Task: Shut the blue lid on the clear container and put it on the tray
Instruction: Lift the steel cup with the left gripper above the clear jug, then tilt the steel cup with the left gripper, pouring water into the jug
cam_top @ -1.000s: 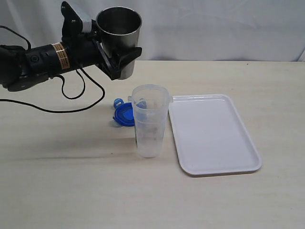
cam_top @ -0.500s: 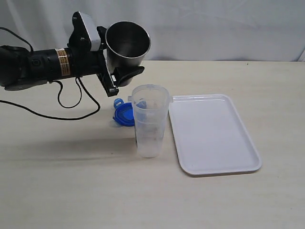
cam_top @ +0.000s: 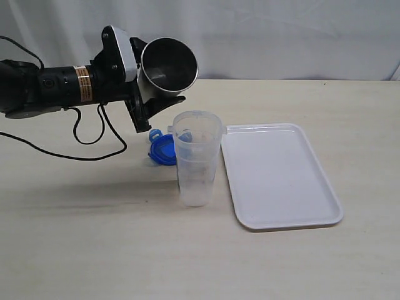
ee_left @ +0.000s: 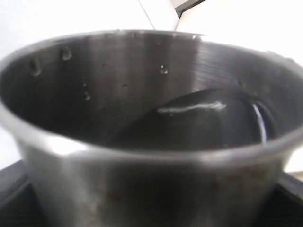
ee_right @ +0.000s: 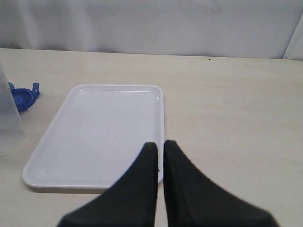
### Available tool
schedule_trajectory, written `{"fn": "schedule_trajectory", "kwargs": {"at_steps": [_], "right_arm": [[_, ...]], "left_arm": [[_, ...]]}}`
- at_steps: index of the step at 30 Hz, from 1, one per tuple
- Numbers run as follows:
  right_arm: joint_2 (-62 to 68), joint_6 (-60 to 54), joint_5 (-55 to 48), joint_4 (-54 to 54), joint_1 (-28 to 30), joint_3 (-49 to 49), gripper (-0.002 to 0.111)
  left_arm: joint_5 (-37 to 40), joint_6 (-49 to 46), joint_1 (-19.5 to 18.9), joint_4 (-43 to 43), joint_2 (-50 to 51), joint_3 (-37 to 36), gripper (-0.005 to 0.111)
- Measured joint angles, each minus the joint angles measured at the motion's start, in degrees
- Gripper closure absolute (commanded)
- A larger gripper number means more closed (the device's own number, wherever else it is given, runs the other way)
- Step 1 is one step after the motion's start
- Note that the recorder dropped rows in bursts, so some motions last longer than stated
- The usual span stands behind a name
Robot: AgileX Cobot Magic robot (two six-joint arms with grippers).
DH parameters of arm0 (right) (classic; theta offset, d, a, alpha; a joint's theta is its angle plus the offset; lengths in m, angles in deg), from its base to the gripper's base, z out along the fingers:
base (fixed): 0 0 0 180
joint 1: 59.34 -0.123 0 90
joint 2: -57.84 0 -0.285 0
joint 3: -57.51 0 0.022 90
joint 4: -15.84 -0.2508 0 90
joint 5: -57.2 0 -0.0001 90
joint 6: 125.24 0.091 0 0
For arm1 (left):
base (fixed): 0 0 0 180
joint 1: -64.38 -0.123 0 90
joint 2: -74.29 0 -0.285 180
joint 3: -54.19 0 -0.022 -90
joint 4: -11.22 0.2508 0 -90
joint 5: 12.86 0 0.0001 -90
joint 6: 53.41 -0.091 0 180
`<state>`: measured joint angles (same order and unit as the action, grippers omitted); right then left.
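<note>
The clear container (cam_top: 197,159) stands upright and uncovered on the table, just left of the white tray (cam_top: 281,175). Behind it, flat on the table, lies the blue lid (cam_top: 162,150). My left gripper (cam_top: 156,94) is shut on a steel cup (cam_top: 169,62), held in the air up and to the left of the container and tipped with its mouth toward it. That cup (ee_left: 142,118) fills the left wrist view, with drops on its inner wall. My right gripper (ee_right: 160,145) is shut and empty, held in the air well back from the tray; it does not show in the exterior view.
A black cable (cam_top: 94,147) trails from the left arm across the table's left side. A white curtain hangs behind the table. The right wrist view also catches the lid (ee_right: 22,94) and the container's wall (ee_right: 7,123) at one side.
The left arm has shifted right toward the container and rolled its wrist, tipping the steel cup further over. The container, lid, tray and right gripper have not moved.
</note>
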<state>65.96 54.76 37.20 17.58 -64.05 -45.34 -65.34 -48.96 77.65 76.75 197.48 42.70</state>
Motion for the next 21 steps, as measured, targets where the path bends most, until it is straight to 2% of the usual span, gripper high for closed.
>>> {"fn": "schedule_trajectory", "kwargs": {"at_steps": [21], "right_arm": [[0.0, 0.0, 0.0, 0.0, 0.0, 0.0, 0.104]], "left_arm": [[0.0, -15.2, 0.0, 0.4, 0.0, 0.0, 0.107]]}}
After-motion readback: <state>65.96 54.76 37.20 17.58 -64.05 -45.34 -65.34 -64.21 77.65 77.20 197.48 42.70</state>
